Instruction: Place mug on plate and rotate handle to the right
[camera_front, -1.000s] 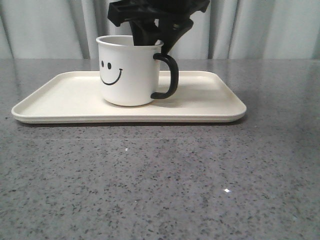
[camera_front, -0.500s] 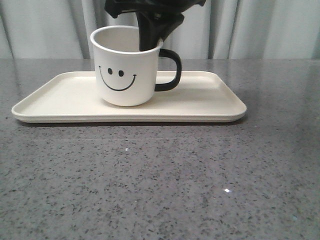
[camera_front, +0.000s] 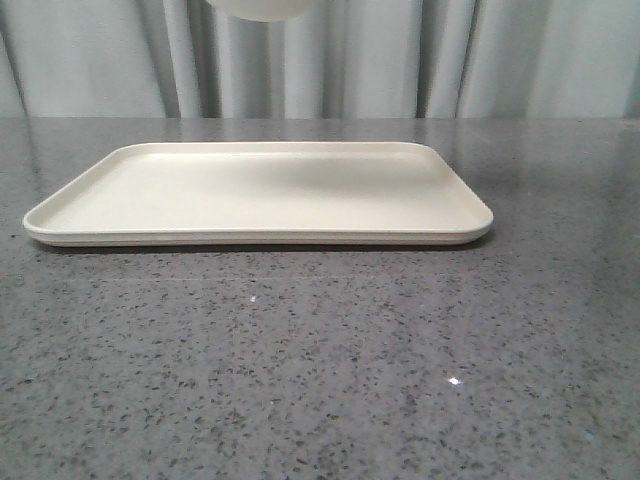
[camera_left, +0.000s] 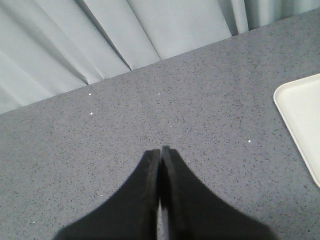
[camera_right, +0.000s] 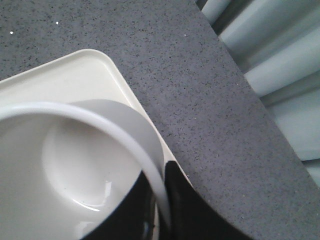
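The cream plate (camera_front: 260, 190) lies on the grey table with nothing on it. Only the white underside of the mug (camera_front: 262, 8) shows in the front view, at the top edge, high above the plate. In the right wrist view my right gripper (camera_right: 161, 175) is shut on the mug's rim, one finger inside the mug (camera_right: 60, 165) and one outside, with a corner of the plate (camera_right: 75, 75) below. The handle is out of view. My left gripper (camera_left: 161, 150) is shut and empty over bare table, away from the plate's edge (camera_left: 302, 110).
Grey speckled tabletop (camera_front: 320, 380) surrounds the plate. Pale curtains (camera_front: 400, 60) hang behind the table's far edge.
The mug stood on the plate, turning under the right gripper, and has now been lifted straight up. It is nearly out of the front view, and the plate is left bare.
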